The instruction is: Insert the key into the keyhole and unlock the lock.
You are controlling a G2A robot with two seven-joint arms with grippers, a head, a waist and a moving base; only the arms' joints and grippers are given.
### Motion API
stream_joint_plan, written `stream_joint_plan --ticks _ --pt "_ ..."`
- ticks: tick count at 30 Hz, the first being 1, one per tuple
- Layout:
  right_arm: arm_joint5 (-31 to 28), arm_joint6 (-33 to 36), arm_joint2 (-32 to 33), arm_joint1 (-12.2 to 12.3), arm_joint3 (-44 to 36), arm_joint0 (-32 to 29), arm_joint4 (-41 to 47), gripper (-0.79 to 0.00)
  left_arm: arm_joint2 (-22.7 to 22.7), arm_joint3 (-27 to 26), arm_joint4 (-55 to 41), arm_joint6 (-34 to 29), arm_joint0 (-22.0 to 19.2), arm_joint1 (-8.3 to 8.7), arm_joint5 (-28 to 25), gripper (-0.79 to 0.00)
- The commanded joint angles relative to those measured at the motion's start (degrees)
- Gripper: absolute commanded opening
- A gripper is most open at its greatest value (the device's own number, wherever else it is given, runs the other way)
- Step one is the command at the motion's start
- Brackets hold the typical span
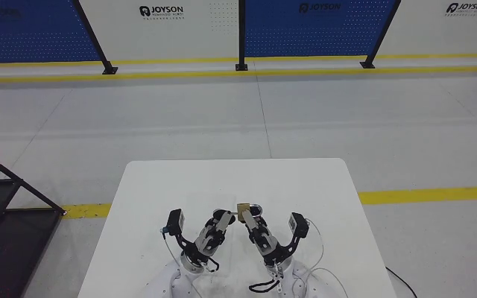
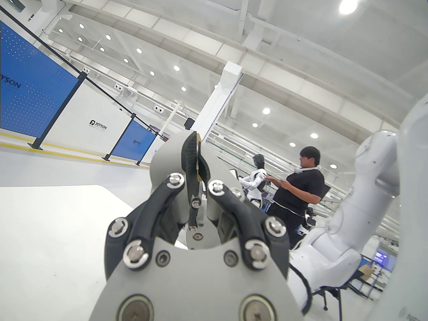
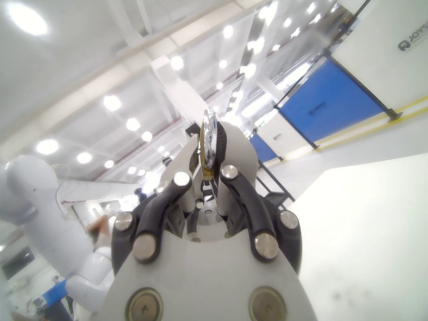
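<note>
Above the counter [image 1: 223, 179], the left gripper [image 2: 195, 155] pinches the key [image 2: 199, 175] and the right gripper [image 3: 209, 150] the lock [image 3: 210, 136] (jaws narrow on both), so insertion seems in hand; next the key must turn in the keyhole.

The left end effector [image 1: 225, 218] and the right end effector [image 1: 253, 221] are set side by side over the near middle of the table [image 1: 313, 186], the left one to the left, with their tips leaning in towards each other. The lock [image 1: 243, 209] is clamped in the right end effector and is held between the two tips. The key [image 2: 199, 168] is pinched in the left end effector, with its tip in the lock. A rack [image 1: 22, 212] is placed on the floor left of the table, and a barrier [image 1: 238, 33] is set far behind it.
</note>
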Motion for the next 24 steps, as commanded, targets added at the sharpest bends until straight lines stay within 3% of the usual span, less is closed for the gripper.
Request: stream_joint_plan --ticks 1,5,6,7,8,11,16,20,24 --pt "0.3 1.1 0.4 0.1 -0.5 -0.3 -0.2 -0.785 -0.2 -0.1 -0.1 -0.2 0.1 -0.01 0.0 -0.785" --pt "0.8 2.2 1.0 0.2 -1.6 -0.9 0.0 -0.785 -0.5 -0.3 -0.1 -0.6 0.2 -0.06 0.1 -0.785" --pt "0.8 2.4 1.1 0.2 -1.7 -1.1 0.1 -0.785 -0.5 -0.3 -0.3 -0.6 0.2 -0.09 0.1 -0.708" --pt "0.7 2.6 1.2 0.2 -1.9 -1.2 0.2 -0.785 -0.5 -0.3 -0.4 -0.7 0.2 -0.11 0.1 -0.517" --pt "0.8 2.7 1.3 0.2 -1.9 -1.3 0.3 -0.785 -0.5 -0.3 -0.4 -0.9 0.2 -0.13 0.1 -0.422" --pt "0.9 3.3 1.6 0.2 -2.2 -1.5 0.4 -0.785 -0.7 -0.4 -0.6 -1.3 0.3 -0.18 0.2 -0.332" --pt "0.6 3.8 2.2 0.2 -2.4 -1.9 1.0 -0.785 -1.0 -0.5 -0.8 -1.7 0.4 -0.23 0.0 -0.422" --pt "0.3 4.1 2.8 0.3 -2.6 -2.1 1.2 -0.785 -1.7 -0.5 -1.0 -1.8 0.6 -0.18 -0.4 -0.44" --pt "0.1 4.8 3.5 0.4 -2.6 -2.3 1.6 -0.785 -2.3 -0.5 -0.7 -2.4 0.9 0.0 -0.8 -0.533"
